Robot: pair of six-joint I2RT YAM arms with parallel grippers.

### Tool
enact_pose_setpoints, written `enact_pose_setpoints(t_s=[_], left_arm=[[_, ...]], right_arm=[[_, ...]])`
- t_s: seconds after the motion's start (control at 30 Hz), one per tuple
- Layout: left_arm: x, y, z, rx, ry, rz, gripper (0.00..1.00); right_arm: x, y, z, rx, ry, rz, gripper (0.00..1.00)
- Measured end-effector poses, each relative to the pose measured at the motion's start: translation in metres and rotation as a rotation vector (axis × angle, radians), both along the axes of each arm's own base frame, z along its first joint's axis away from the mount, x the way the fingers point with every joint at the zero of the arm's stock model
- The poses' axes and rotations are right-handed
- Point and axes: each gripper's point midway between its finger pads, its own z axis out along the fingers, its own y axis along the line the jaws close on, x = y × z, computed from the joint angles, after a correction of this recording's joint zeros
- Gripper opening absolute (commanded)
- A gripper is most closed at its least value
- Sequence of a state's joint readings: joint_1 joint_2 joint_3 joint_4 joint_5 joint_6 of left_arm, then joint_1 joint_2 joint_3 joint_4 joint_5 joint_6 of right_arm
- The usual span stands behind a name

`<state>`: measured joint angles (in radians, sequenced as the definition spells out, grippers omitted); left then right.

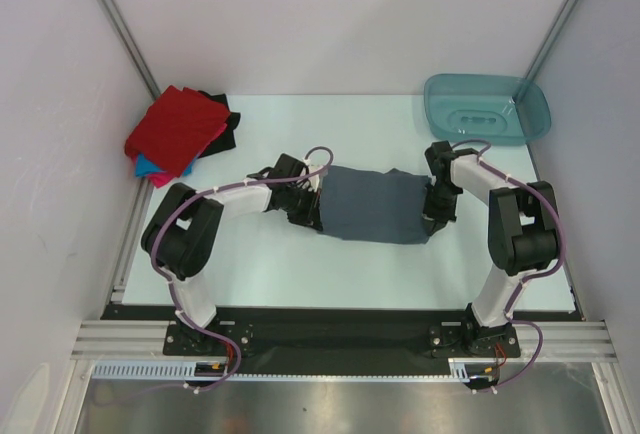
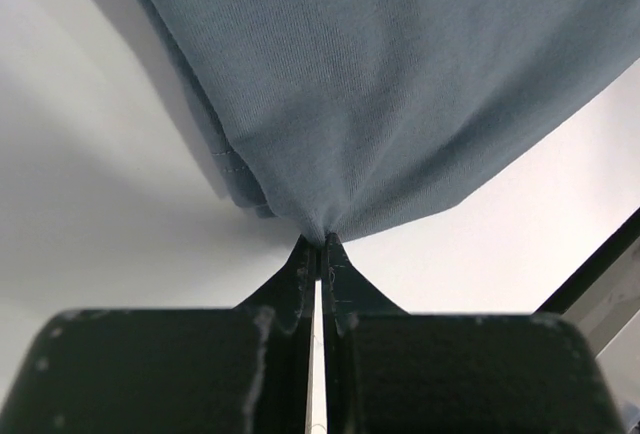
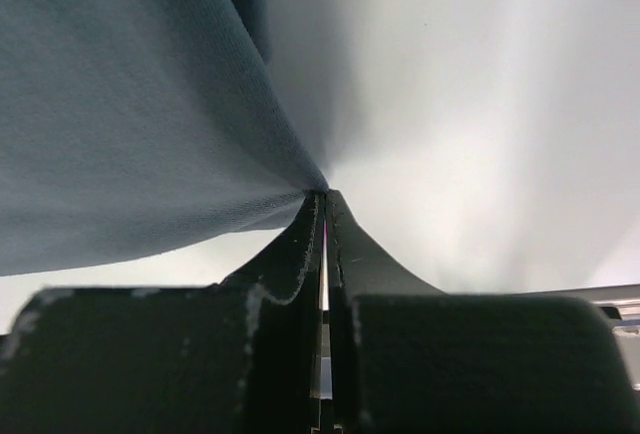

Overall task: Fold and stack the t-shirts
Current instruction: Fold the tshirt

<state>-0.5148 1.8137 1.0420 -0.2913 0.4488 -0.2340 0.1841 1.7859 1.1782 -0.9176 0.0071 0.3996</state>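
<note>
Left end effector (image 2: 320,246) clamped on grey shirt (image 1: 375,204) left edge, right end effector (image 3: 323,196) clamped on right edge; shirt mid-tabletop (image 1: 300,269); red-topped pile (image 1: 178,130) far left

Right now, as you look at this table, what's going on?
Two robot arms are working on a grey shirt. The left fingers are shut on its left end and the right fingers on its right end, so it spans between them mid-table. A pile of red, blue, pink and black shirts sits at the far left corner, and a teal tub at the far right.
</note>
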Motion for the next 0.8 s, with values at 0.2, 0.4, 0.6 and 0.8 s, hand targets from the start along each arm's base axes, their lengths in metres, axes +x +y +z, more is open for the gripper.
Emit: enact_pose_setpoints(t_s=[0.2,0.4,0.6,0.8], left_arm=[[0.0,0.001,0.001,0.011,-0.009,-0.022,0.0],[0.006,0.003,0.005,0.016,-0.027,-0.031,0.07],[0.013,0.014,0.005,0.055,-0.042,-0.018,0.73],[0.016,0.02,0.007,0.067,-0.045,0.001,0.75]], right_arm=[[0.001,-0.006,-0.001,-0.032,-0.004,-0.003,0.0],[0.003,-0.009,0.001,-0.048,-0.013,-0.003,0.08],[0.012,-0.017,0.007,-0.085,-0.039,-0.014,0.61],[0.009,-0.021,0.012,-0.094,-0.039,-0.032,0.65]])
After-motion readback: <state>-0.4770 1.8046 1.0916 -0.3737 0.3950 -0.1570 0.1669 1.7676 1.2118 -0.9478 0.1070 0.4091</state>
